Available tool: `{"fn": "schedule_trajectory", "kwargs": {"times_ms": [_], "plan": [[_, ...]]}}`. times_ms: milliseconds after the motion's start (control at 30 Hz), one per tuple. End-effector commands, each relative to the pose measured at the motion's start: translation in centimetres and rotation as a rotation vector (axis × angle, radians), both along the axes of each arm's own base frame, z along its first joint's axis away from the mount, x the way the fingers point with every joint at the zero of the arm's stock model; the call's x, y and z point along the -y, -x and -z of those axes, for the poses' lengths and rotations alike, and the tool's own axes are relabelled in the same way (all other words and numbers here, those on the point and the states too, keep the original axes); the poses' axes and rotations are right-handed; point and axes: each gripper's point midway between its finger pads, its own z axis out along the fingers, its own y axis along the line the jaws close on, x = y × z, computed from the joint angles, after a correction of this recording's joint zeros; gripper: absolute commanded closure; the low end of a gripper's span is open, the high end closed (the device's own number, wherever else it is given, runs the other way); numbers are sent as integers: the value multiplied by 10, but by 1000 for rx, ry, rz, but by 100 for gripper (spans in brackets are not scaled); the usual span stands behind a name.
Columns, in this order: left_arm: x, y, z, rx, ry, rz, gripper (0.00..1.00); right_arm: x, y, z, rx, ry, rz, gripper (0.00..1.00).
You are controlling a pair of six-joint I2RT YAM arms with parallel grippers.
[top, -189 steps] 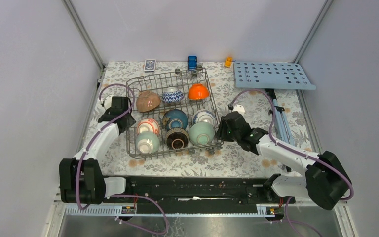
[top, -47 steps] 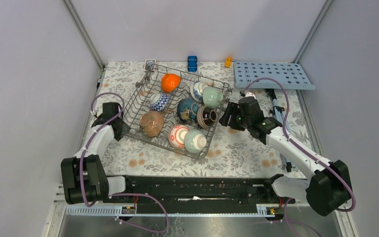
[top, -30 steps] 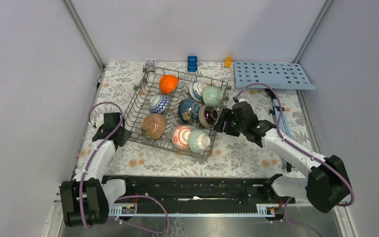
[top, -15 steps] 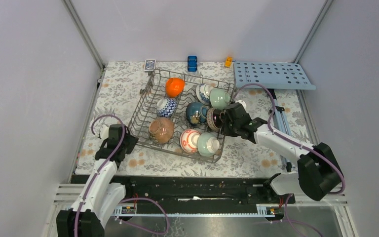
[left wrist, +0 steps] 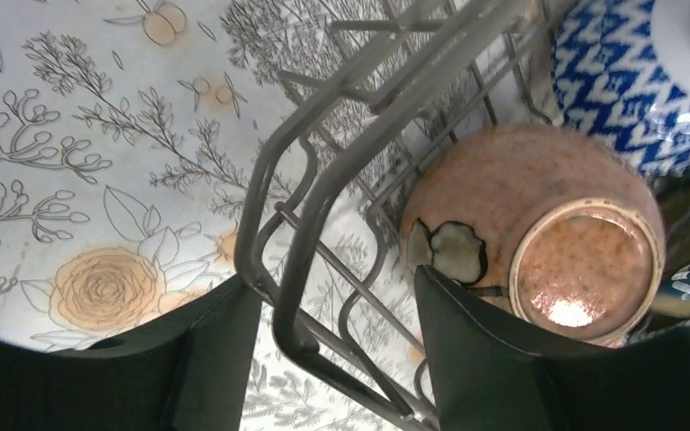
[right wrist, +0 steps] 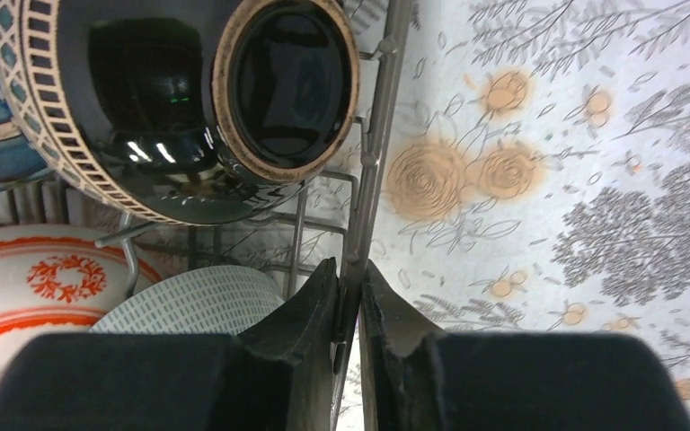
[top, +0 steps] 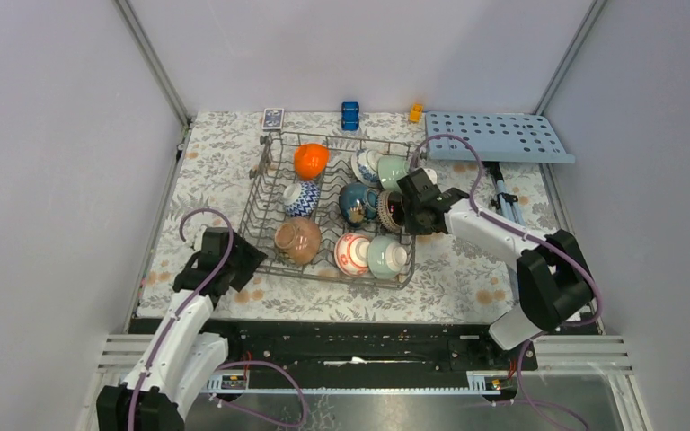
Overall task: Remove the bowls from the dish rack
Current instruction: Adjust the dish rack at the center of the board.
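Small round ceramic bowls (top: 309, 160) lay tipped inside the large grey metal wire dish rack (top: 259, 193) on the floral-covered table (top: 216, 171), the right claw (right wrist: 350, 305) pinched on its right rim wire just beside a glossy dark brown bowl (right wrist: 234, 99), the left claw (left wrist: 337, 359) standing wide astride its near-left corner.

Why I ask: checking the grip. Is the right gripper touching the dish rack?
Touching. Right wrist view: the right gripper pinches the dish rack wire.

Bright even light, faint shadows, slight glare
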Motion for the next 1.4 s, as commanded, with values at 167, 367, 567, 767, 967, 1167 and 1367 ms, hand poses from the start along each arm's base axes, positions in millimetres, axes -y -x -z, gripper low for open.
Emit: {"fn": "schedule_trajectory", "kwargs": {"times_ms": [167,367,567,767,967,1167,1367], "plan": [[2,-17,-63,117,-55,81,2,-46,-53,-29,130,-93,-123,100],[-15,-27,-106,177,-175,85,1,-65,-68,-32,130,-141,-133,100],[-23,-44,-137,210,-281,130,1,-78,-86,-32,136,-154,-138,100],[-15,-59,-145,231,-301,215,1,-81,-105,-24,138,-137,-147,100],[-13,-61,-134,206,-309,251,1,-79,-112,-26,148,-126,-160,100],[-25,-60,-125,171,-355,207,1,-72,-103,-38,159,-137,-137,65],[-51,-56,-116,114,-442,90,1,-58,-94,-65,203,-124,-108,33]]}}
